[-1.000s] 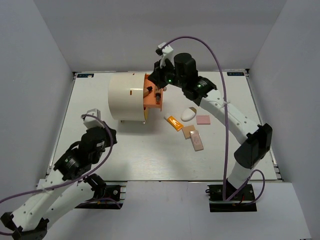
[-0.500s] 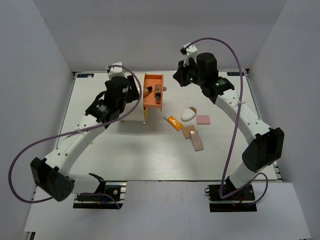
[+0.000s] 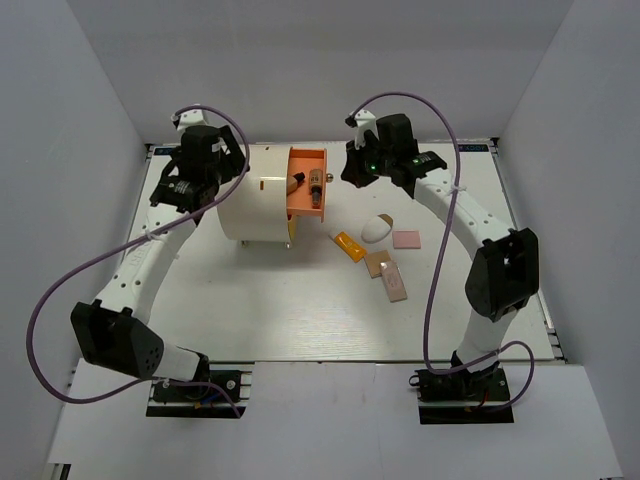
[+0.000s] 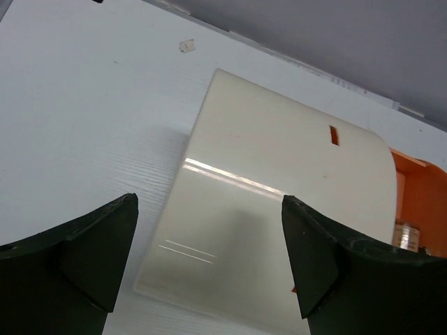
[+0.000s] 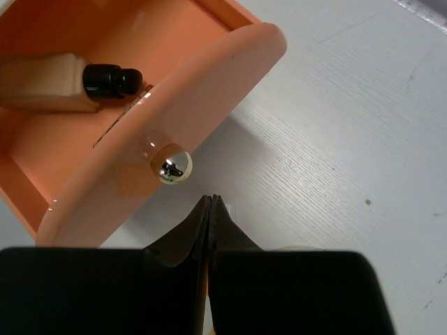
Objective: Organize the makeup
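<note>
The makeup is split between two places. Two tan tubes [image 3: 306, 184] lie in the open orange drawer [image 3: 308, 208], and one of them shows its black cap [image 5: 110, 79] in the right wrist view. On the table lie an orange-and-white tube [image 3: 347, 244], a white oval compact [image 3: 377, 229], a pink square [image 3: 406, 239] and beige pieces [image 3: 388, 273]. My right gripper [image 5: 211, 200] is shut and empty, just off the drawer's gold knob [image 5: 171, 162]. My left gripper [image 4: 209, 258] hangs open over the cream cylinder [image 4: 279, 209], holding nothing.
The large cream cylinder [image 3: 255, 200] stands at the back left of the white table [image 3: 300, 310], its drawer pulled out to the right. Grey walls close in the back and both sides. The loose pieces lie right of the drawer.
My left arm has swung up from the near left to the cylinder's back left, and its gripper has opened. My right gripper backed off the drawer front and stays shut.
</note>
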Motion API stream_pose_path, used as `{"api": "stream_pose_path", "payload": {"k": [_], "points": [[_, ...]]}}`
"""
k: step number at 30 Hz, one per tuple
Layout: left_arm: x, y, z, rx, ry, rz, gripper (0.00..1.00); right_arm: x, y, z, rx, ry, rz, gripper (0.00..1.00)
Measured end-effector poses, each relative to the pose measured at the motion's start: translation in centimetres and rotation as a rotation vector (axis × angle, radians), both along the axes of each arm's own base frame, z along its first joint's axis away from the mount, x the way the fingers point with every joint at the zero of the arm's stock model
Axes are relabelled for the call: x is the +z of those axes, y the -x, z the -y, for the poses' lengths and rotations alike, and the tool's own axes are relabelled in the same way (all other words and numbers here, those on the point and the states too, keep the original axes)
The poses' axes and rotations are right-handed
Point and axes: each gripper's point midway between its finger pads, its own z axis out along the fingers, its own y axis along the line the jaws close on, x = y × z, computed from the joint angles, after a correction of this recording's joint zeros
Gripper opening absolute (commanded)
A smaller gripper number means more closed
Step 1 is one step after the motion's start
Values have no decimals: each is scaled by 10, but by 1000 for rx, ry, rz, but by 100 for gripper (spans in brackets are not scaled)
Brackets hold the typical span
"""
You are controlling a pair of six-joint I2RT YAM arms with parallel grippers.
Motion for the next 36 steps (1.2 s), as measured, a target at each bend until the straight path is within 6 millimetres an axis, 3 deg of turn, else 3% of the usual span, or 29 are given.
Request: {"api": "stream_pose_path", "payload": {"k": [6, 13, 19, 36], "points": [[-15, -5, -18, 2, 32, -39, 95, -10, 2, -7, 38, -9, -36, 0], [-40, -17, -19, -57, 101, -88, 96, -12, 10, -21, 114, -45, -73, 0], [-43, -21, -14, -128, 164, -72, 94, -7, 5, -41, 189, -85, -96, 0], [-48, -20, 5, -267, 243, -64, 92, 1, 17, -114, 352, -132, -98, 0]]}}
